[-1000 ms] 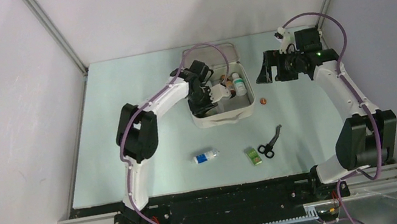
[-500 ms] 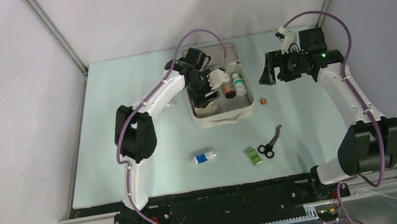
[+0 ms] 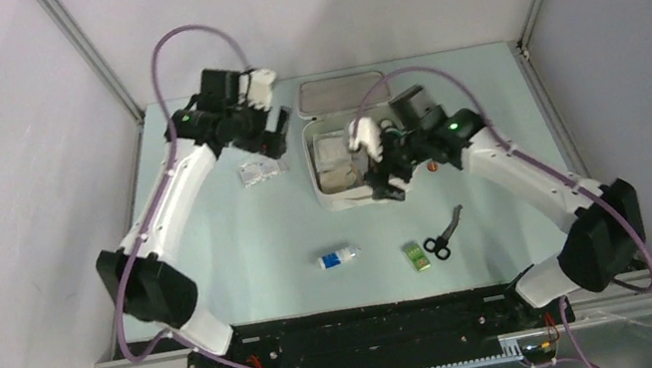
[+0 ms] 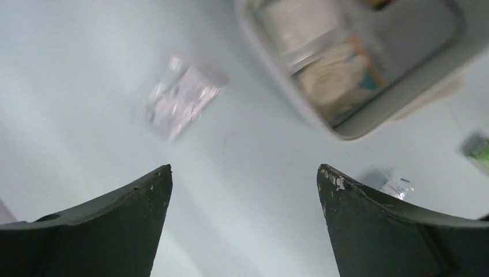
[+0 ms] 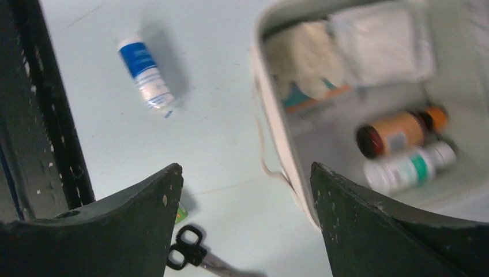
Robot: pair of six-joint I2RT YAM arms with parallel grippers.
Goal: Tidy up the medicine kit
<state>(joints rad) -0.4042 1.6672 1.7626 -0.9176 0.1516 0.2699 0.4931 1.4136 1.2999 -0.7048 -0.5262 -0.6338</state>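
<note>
"Top external view first: which way does the medicine kit (image 3: 345,199) lie?"

"It's open, with its long axis running from the arms' side toward the back wall. The tray half is nearer the arms. The lid (image 3: 341,90) is hinged at the tray's far edge and lies flat behind it, inside up."

"What are the grippers doing?"

"The right gripper (image 5: 245,170) hangs over the kit's near right corner. Its fingers are spread wide with nothing between them. The left gripper (image 4: 244,173) is just left of the kit's far end, also spread wide and empty. It is above a blister pack (image 4: 184,95) that lies on the table (image 3: 242,249) beside the kit."

"How does the kit look?"

"It's white with rounded corners and grey inside. White packets (image 5: 380,40) fill the tray's left half. An amber bottle (image 5: 395,134) and a white bottle with a green band (image 5: 410,167) lie in the right half."

"Is anything else around it?"

"On the arms' side, well apart from the kit, there's a small blue-and-white bottle (image 3: 337,258) and a green box (image 3: 417,256). Black-handled scissors (image 3: 443,236) lie just beside the box."
</note>
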